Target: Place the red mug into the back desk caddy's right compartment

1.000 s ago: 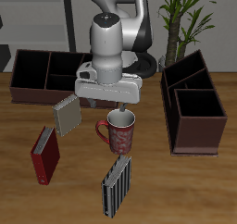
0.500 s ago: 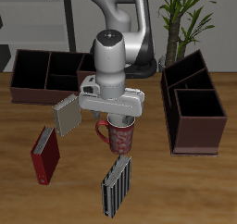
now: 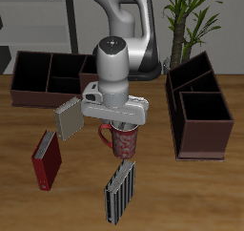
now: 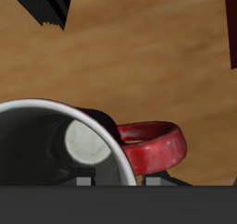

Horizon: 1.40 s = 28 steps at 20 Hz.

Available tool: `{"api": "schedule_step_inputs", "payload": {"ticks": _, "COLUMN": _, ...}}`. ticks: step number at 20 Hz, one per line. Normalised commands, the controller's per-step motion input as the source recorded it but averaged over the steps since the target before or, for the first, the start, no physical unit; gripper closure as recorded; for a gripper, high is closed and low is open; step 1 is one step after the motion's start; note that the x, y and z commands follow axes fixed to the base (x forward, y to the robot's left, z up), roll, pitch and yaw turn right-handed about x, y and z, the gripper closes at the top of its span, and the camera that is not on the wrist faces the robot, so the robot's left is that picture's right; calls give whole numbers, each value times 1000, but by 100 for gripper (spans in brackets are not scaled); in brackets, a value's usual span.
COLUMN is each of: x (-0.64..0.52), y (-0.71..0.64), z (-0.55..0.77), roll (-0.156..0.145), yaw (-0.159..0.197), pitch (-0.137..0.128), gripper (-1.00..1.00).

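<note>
Gripper [image 3: 125, 127] low over red mug [image 3: 121, 139], mid-table, well short of back desk caddy [image 3: 43, 75]. Fingers straddle the rim by the handle [image 4: 153, 144]; grip unclear, cannot tell.

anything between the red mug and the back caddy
Only the robot's claw and arm above the red snowflake-patterned ceramic mug; exterior view shows bare wood tabletop up to the long dark brown back caddy.
</note>
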Motion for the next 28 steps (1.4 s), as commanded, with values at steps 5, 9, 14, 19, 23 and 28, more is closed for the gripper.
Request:
{"api": "schedule_step_inputs", "payload": {"ticks": 5, "x": -9, "y": 67, "z": 105, "roll": 13, "yaw": 5, "pitch": -14, "gripper": 100}}
{"api": "schedule_step_inputs", "payload": {"ticks": 9, "x": 7, "y": -8, "z": 279, "roll": -3, "yaw": 21, "pitch": -29, "gripper": 100}}
{"api": "schedule_step_inputs", "payload": {"ticks": 14, "x": -30, "y": 9, "z": 520, "roll": 3, "yaw": 18, "pitch": -40, "gripper": 100}}
{"api": "schedule_step_inputs", "payload": {"ticks": 19, "x": -70, "y": 56, "z": 609, "roll": 11, "yaw": 42, "pitch": -26, "gripper": 100}}
{"api": "schedule_step_inputs", "payload": {"ticks": 23, "x": -148, "y": 40, "z": 550, "roll": -9, "yaw": 30, "pitch": -28, "gripper": 100}}
{"api": "schedule_step_inputs", "payload": {"ticks": 28, "x": -168, "y": 33, "z": 372, "roll": -14, "yaw": 33, "pitch": -3, "gripper": 100}}
